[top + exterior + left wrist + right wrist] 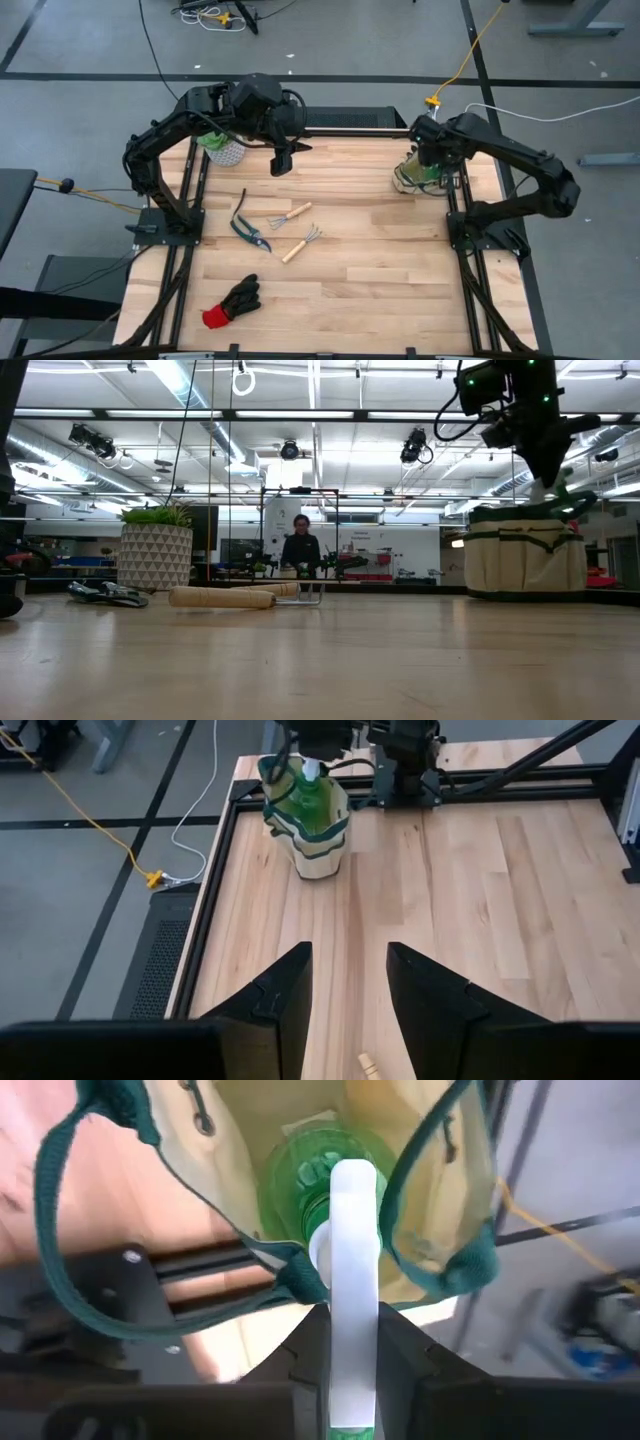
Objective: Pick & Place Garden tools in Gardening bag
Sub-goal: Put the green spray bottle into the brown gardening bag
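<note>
The beige gardening bag [413, 179] with green trim stands at the table's far right, and also shows in the low view [525, 560]. My right gripper [352, 1350] is above its mouth, shut on the green spray bottle [300, 1195], whose body is down inside the bag. My left gripper [350, 990] is open and empty above the table's far middle [282, 160]. The pruning shears [248, 228], fork [290, 215] and rake [300, 243] lie flat left of centre. The black glove with red cuff [232, 302] lies near the front edge. My right gripper pinches the bottle's white spray head [352, 1295] between its two fingers [405, 1355]. The fingers come from above, pointing down. The bottle hangs upright below them, its green body inside the bag's mouth. Whether its base rests on the bag's bottom is hidden.
A leafy plant in a white patterned pot [222, 150] stands at the far left, under my left arm. A person [300, 545] stands in the room beyond the table. Black frame rails [185, 240] run along both side edges. Bare wood lies between the tools and the bag.
</note>
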